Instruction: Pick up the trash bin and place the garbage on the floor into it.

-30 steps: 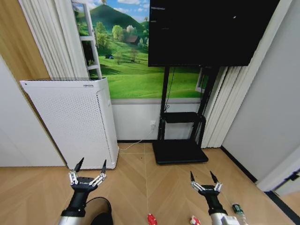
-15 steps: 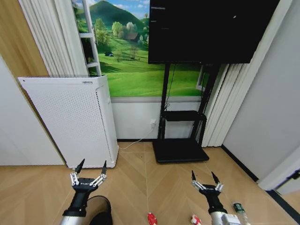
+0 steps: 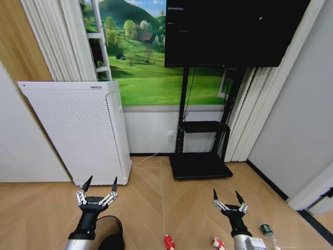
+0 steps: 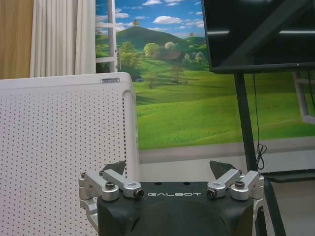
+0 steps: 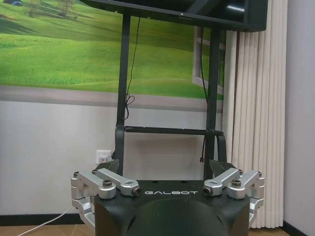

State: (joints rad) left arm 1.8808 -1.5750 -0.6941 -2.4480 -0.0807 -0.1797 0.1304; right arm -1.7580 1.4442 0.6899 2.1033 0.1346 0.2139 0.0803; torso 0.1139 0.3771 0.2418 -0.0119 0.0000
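1. Down at the bottom edge of your head view, the trash bin (image 3: 108, 234) sits on the floor (image 3: 151, 203) directly under your left claw (image 3: 99, 183); since a second ago the whole picture has slid slightly, so your camera has tilted, not the room.
2. Against that shift, both claws have held their pose: the left claw hovers released, fingers spread, above the bin's dark rim, and your right claw (image 3: 226, 196) hangs released, holding nothing, farther right.
3. Your garbage lies near the bottom edge: one red wrapper (image 3: 168, 242) between the arms, a second red-and-white wrapper (image 3: 218, 243) just beside the right arm, and the small bottle (image 3: 267, 229) to its right.
4. Behind the left claw stands the white perforated appliance (image 3: 78, 130), not your target.
5. Judging from this, nothing is picked up yet; the bin grasp is the step in hand, and the bin being half cut off means you have little view of its rim.
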